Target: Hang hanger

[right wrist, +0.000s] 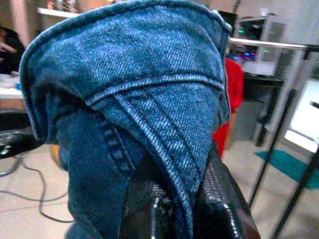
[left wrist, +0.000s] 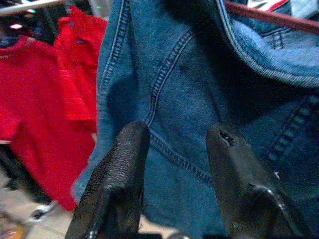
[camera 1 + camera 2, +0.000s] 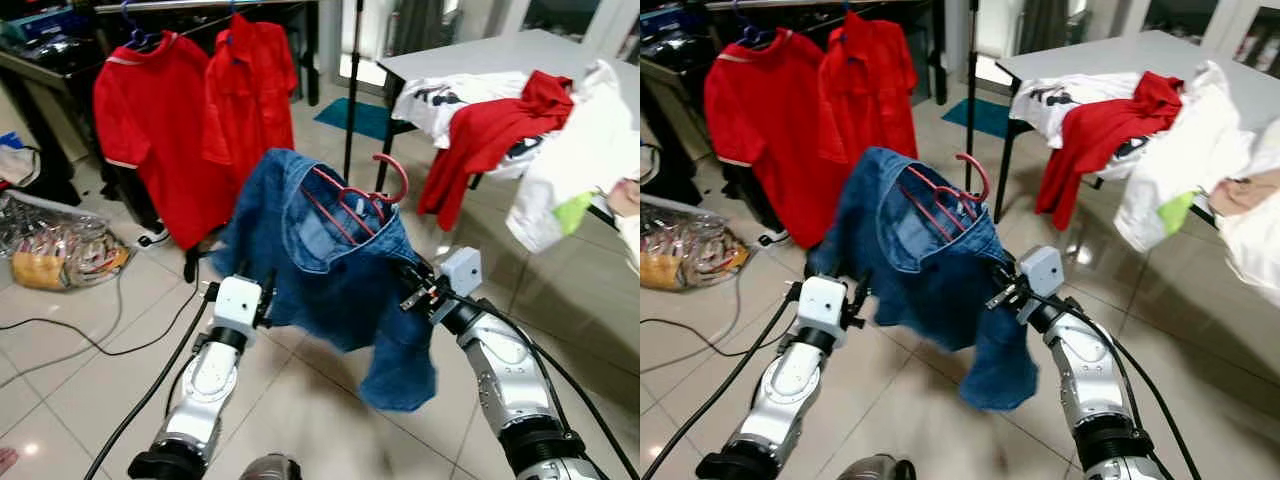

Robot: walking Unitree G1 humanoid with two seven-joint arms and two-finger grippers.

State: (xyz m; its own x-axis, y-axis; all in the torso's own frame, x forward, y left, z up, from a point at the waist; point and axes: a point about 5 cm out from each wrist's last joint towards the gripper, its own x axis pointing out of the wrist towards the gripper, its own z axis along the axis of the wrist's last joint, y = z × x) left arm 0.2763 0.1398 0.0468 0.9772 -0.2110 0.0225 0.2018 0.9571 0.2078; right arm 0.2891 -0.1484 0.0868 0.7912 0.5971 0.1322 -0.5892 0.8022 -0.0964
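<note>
A grey desk (image 3: 500, 52) stands at the back right with a heap of clothes (image 3: 520, 130) on it, white and red, spilling over its edge. On the tiled floor (image 3: 70, 390) lie black cables (image 3: 60, 335), a clear plastic bag (image 3: 60, 250) and a teal mat (image 3: 355, 117).

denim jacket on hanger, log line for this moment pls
denim jacket on red hanger | right gripper shut on denim jacket | left gripper open, beside fabric | rack ahead
</note>
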